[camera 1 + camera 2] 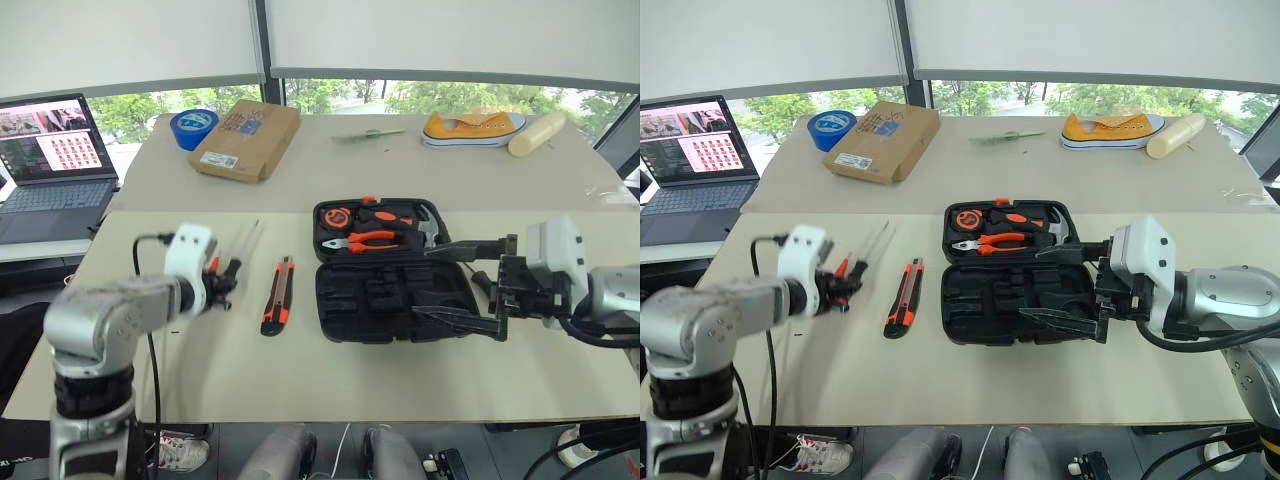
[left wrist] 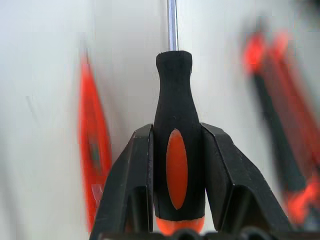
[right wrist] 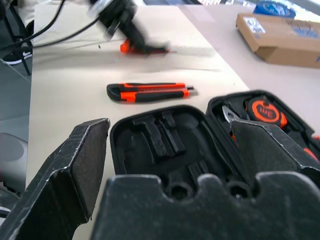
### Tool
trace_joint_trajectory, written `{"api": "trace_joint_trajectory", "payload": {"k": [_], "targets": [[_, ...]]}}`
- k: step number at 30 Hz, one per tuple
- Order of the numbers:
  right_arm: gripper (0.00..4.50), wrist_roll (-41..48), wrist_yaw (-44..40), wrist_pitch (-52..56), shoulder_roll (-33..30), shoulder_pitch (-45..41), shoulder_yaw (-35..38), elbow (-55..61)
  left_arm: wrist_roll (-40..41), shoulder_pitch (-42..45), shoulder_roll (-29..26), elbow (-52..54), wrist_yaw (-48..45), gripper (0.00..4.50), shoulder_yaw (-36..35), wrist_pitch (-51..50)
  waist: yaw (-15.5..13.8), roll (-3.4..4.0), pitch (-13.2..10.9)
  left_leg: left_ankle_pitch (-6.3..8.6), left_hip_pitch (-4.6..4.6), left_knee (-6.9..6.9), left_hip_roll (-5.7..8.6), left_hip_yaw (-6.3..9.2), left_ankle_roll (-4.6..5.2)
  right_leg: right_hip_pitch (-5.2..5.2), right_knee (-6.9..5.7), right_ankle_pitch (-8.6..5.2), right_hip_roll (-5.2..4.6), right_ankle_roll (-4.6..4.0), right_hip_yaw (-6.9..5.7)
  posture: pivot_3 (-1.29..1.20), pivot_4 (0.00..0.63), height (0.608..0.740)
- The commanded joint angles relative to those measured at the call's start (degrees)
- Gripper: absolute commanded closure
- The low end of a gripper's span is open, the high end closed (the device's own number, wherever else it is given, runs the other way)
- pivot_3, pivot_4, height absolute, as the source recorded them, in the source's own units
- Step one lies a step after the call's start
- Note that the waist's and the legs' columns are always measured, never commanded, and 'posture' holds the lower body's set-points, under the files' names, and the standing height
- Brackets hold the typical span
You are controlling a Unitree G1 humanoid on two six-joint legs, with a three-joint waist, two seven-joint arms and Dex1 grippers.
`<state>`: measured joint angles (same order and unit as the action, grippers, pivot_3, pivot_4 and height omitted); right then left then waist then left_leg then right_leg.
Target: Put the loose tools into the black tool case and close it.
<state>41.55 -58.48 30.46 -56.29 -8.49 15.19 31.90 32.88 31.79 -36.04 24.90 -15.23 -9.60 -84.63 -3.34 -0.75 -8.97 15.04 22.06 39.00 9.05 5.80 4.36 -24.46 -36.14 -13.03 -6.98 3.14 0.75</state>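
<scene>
Two hands: left hand (image 2: 176, 200) clamped on a screwdriver (image 2: 176, 150); right hand (image 1: 470, 285) spread apart over the open case (image 1: 395, 300).

head pair: high, facing down over table (image 1: 300, 380) | wrist views: close along fingers | shared: black tool case (image 1: 1015, 290)

On the tabletop (image 1: 420, 390) we find the open tool case (image 1: 390, 268) near the middle, the utility knife (image 1: 278, 294) just to its left. Toward the far edge lie the cardboard box (image 1: 246, 139) and tape roll (image 1: 193, 127) at left, a shoe (image 1: 472, 128) at right.
</scene>
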Motion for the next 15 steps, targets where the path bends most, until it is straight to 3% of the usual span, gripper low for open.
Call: {"api": "trace_joint_trajectory", "payload": {"k": [1,6,10,15], "targets": [[0.00,-0.8,0.7,-0.2,-0.4,0.4,1.7,0.1,-1.7,5.1,-8.2,-1.2,-16.4,3.64,9.5,17.4,0.4,0.00,0.0,0.00,0.01,-0.01,0.02,0.00,0.00,-0.01,0.01,0.00,-0.01,0.00,0.00,0.00,0.150,0.735],[0.00,-4.6,0.7,-1.9,0.0,2.1,1.9,-4.1,-14.7,13.8,-14.3,-11.4,-41.7,3.64,29.1,46.2,0.9,-0.01,0.0,0.00,-0.01,-0.04,0.05,0.00,0.02,0.06,0.12,0.01,-0.11,-0.01,-0.03,0.00,0.150,0.735],[0.00,-8.5,-0.1,-5.0,0.1,5.1,3.8,-8.3,-20.7,20.4,-7.6,-20.2,-47.2,3.64,37.6,53.0,0.8,-0.02,0.0,0.01,0.01,-0.03,0.07,0.01,0.08,0.12,0.20,0.01,-0.13,0.00,-0.04,0.00,0.150,0.735],[0.00,-9.8,0.2,-5.8,0.1,8.0,6.8,-9.4,-26.9,26.3,3.9,-30.5,-46.1,3.64,43.1,51.6,0.9,-0.06,0.0,-0.28,0.24,0.09,0.07,0.03,0.70,-0.07,0.12,0.03,-0.04,0.03,-0.05,0.00,0.150,0.735]]}}
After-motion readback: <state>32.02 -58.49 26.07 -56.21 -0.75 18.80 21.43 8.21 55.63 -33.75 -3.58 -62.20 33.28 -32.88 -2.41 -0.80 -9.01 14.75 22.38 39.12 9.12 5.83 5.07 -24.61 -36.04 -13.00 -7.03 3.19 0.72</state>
